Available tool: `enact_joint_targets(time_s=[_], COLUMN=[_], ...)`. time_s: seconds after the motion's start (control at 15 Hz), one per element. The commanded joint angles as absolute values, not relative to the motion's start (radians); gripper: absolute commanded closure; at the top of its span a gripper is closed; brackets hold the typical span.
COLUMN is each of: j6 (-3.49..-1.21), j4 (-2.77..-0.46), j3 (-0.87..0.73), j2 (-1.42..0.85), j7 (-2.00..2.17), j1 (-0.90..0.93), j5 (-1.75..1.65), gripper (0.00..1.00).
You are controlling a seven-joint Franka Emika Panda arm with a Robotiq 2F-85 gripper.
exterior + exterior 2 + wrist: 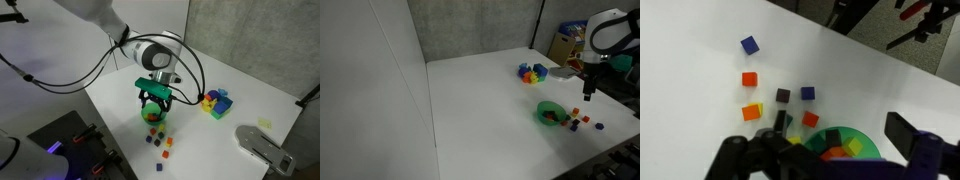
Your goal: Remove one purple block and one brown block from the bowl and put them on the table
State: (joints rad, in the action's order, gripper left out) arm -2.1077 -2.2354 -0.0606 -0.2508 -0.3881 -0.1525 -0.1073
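Note:
The green bowl (152, 113) sits on the white table (245, 75) and shows in both exterior views (551, 113). In the wrist view the bowl (862, 140) holds yellow, orange, dark green and dark blocks. My gripper (840, 125) hangs high above the table beside the bowl, open and empty, with its fingers wide apart (152, 99). On the table beside the bowl lie loose blocks: a dark brown one (784, 96), a purple-blue one (808, 93), a red one (811, 119), two orange ones and a further purple-blue one (749, 44).
A multicoloured cluster of larger blocks (215, 102) stands on the table beyond the bowl (531, 72). A grey rounded device (262, 146) lies near the table's corner. Cables trail from the arm. Dark equipment stands off the table's edge (70, 140).

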Motion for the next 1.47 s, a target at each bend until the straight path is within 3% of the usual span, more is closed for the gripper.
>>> enact_joint_targets(time_s=[0.0,0.93,1.4], j6=[-2.002,-1.774,-1.705], j4=[-2.251,-2.336,-2.323], j3=[-0.065,-0.062,-0.064], j2=[-0.15,0.334,0.45], j7=[-0.276,-0.045,-0.043], j1=[-0.132,-0.094,-0.095], j5=[-0.071,-0.051,-0.054], gripper=[0.0,0.0,0.0])
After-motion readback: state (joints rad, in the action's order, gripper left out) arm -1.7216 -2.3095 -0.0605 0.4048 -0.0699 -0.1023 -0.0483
